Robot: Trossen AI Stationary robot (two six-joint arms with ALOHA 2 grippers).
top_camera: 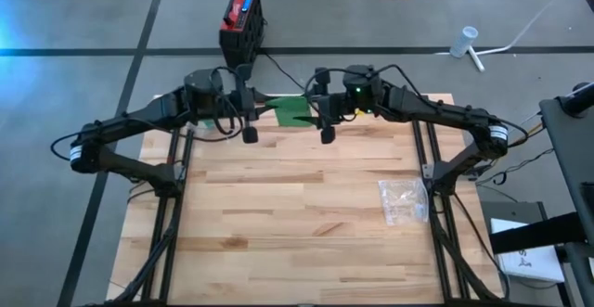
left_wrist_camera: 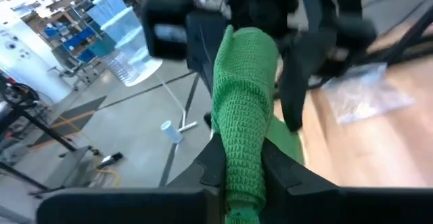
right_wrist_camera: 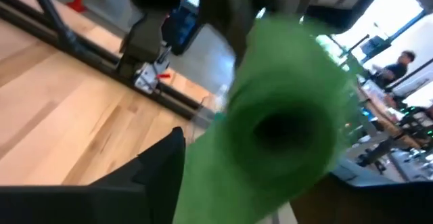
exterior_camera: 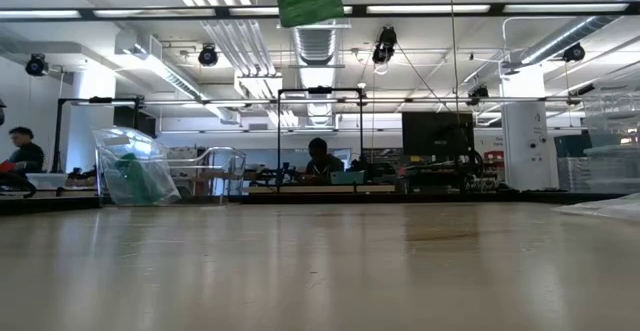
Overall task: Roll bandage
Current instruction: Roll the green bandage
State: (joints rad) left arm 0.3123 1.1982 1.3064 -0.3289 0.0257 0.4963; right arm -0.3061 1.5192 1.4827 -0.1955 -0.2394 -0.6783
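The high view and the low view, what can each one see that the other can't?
Only the high view shows both arms, the left gripper and right gripper held up over the far edge of the wooden table, and a red-and-black box on the floor. Only the low view shows the room behind, with people seated at benches. Both show the green bandage and a clear plastic bag.

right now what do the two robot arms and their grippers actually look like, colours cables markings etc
Both are matte black jointed arms with thick tubular links and loose black cables looping over them. The left arm has a white band on its outer elbow; the right arm has a matching band and a small green indicator light near its wrist. The left gripper has flat, black, angular fingers; the right gripper is equally dark.
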